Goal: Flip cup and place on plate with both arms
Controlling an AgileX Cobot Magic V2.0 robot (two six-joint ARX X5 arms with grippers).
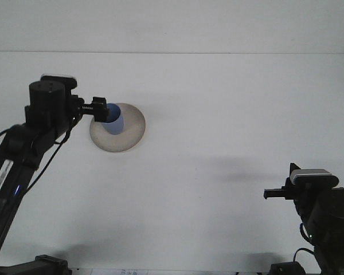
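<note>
A light blue cup [115, 121] stands on the round beige plate [129, 136] at the back left of the white table, leaning a little to the left. My left gripper [98, 110] reaches in level from the left, open well above the cup; its tips hide the cup's upper left rim. My right gripper [273, 194] hangs low at the front right, pointing left, far from the cup and plate, with nothing seen in it.
The white table [218, 114] runs back to a pale wall. The left arm's dark links and cables fill the front left, and the right arm's base sits in the front right corner.
</note>
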